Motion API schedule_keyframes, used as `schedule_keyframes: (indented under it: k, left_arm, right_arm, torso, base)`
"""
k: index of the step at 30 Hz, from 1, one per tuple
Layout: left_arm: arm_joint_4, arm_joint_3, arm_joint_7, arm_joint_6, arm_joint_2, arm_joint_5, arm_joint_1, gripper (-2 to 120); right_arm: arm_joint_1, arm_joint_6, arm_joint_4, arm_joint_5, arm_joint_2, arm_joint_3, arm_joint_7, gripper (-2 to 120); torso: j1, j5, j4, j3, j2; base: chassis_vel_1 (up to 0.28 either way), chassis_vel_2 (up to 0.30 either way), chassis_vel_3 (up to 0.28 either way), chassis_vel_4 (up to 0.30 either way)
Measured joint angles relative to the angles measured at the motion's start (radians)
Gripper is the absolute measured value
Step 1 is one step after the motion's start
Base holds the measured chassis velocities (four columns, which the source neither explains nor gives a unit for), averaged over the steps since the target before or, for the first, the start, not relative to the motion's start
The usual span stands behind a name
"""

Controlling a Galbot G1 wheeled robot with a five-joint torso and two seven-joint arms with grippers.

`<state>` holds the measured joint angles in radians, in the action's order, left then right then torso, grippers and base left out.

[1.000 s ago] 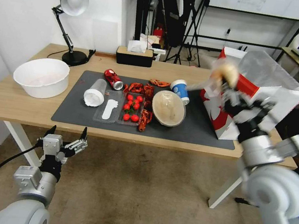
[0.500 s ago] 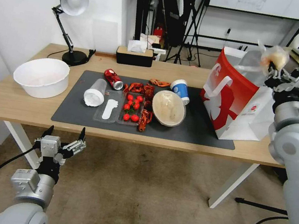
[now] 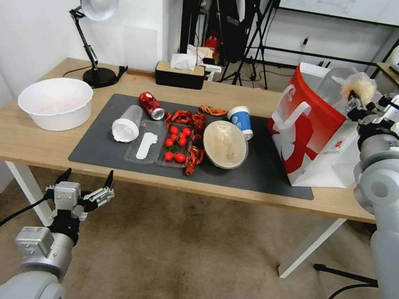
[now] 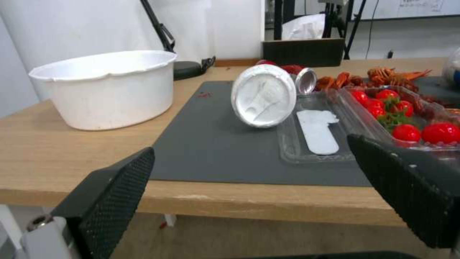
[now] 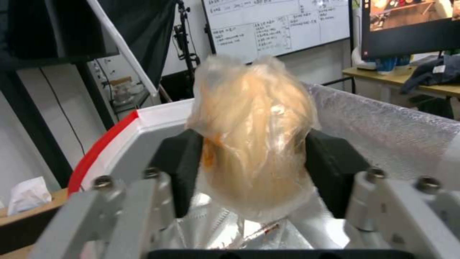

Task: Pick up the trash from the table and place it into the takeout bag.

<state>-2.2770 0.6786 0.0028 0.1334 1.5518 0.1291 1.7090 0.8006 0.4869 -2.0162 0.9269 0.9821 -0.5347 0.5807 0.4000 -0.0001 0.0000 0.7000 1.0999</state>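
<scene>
- The right gripper (image 3: pixel 353 99) is raised at about 2 o'clock in the head view, over the open top of the takeout bag (image 3: pixel 312 137), and its black fingers (image 5: pixel 182 169) are opening around the clear-wrapped beige lump (image 3: pixel 358 86).
- In the right wrist view the lump (image 5: pixel 254 144) bulges between both pads, with the bag's red-edged rim (image 5: pixel 120 126) and clear plastic liner (image 5: pixel 383 122) directly beneath and behind it.
- The takeout bag stands upright at the 3 o'clock end of the table (image 3: pixel 9 139), its base partly on the dark grey mat (image 3: pixel 103 149).
- The left gripper (image 3: pixel 85 187) hangs low at 7 o'clock, below and in front of the table's near edge, jaws spread wide and holding nothing; the left wrist view shows its two textured fingers (image 4: pixel 115 194) well apart, with the mat's near edge between them.
- On the mat, toward 12 o'clock, the crushed red can (image 3: pixel 152 105) lies on its side; just beside it at 7 o'clock lies the clear plastic cup (image 3: pixel 126 125), also tipped over.
- The blue-and-white paper cup (image 3: pixel 241 120) lies tilted just behind the beige bowl (image 3: pixel 225 144), which is tipped toward the camera near the mat's centre.
- A clear tray of cherry tomatoes (image 3: pixel 176 146) sits between the plastic cup and the bowl, with red crayfish shells (image 3: pixel 193 157) around it.
- A white basin (image 3: pixel 56 102) rests on the bare wood at 9 o'clock, well apart from the bag, and a desk lamp (image 3: pixel 93 26) stands behind it at 10 o'clock.
</scene>
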Motion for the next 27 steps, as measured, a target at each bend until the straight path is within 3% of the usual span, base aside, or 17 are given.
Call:
schedule_keyframes:
  k: [3, 5, 7, 9, 12, 21, 24, 26, 27]
  left_arm:
    - [0.006, 0.0, 0.0, 0.0, -0.002, 0.0, -0.005, 100]
    - [0.007, 0.0, 0.0, 0.0, -0.002, 0.0, -0.006, 100]
    - [0.01, -0.001, 0.0, 0.0, -0.003, 0.0, -0.009, 100]
    - [0.011, -0.001, 0.001, 0.0, -0.004, 0.0, -0.009, 100]
    - [0.014, -0.001, 0.001, 0.0, -0.006, 0.001, -0.011, 100]
    - [0.018, -0.001, 0.001, 0.0, -0.008, 0.003, -0.014, 100]
    - [0.018, -0.001, 0.001, 0.0, -0.009, 0.005, -0.015, 100]
    - [0.018, -0.001, 0.001, 0.0, -0.009, 0.005, -0.015, 100]
    - [0.018, 0.0, 0.001, 0.0, -0.01, 0.006, -0.015, 100]
  right_arm:
    - [-0.002, 0.004, 0.001, -0.002, -0.001, -0.001, 0.001, 68]
    - [-0.002, 0.004, 0.001, -0.002, -0.001, -0.001, 0.001, 70]
    - [-0.008, 0.003, 0.001, -0.002, -0.002, -0.002, 0.001, 84]
    - [-0.01, 0.001, 0.001, -0.001, -0.003, -0.002, 0.0, 85]
    - [-0.014, -0.072, -0.019, 0.04, -0.011, -0.006, -0.048, 99]
    - [0.032, -0.214, -0.105, 0.081, -0.035, -0.028, -0.232, 100]
    - [0.106, -0.273, -0.165, 0.081, -0.051, -0.043, -0.358, 100]
    - [0.124, -0.284, -0.176, 0.079, -0.054, -0.045, -0.382, 100]
    - [0.18, -0.315, -0.207, 0.068, -0.058, -0.049, -0.454, 100]
  torso:
    - [0.0, 0.0001, 0.0, 0.0, 0.0]
    - [0.0, 0.0001, 0.0, 0.0, 0.0]
    - [0.0, 0.0002, 0.0, 0.0, 0.0]
    - [0.0, 0.0002, 0.0, 0.0, 0.0]
    - [0.0, 0.0002, 0.0, 0.0, 0.0]
    - [0.0, 0.0002, 0.0, 0.0, 0.0]
    - [0.0, 0.0001, 0.0, 0.0, 0.0]
    - [0.0, 0.0, 0.0, 0.0, 0.0]
    - [0.0, 0.0001, -0.0001, 0.0, 0.0]
  base:
    - [0.0, 0.0, 0.0, 0.0]
    - [0.0, 0.0, 0.0, 0.0]
    - [0.0, 0.0, 0.0, 0.0]
    - [0.0, 0.0, 0.0, 0.0]
    - [0.0, 0.0, 0.0, 0.0]
    - [0.0, 0.0, 0.0, 0.0]
    - [0.0, 0.0, 0.0, 0.0]
    - [0.0, 0.0, 0.0, 0.0]
    - [0.0, 0.0, 0.0, 0.0]
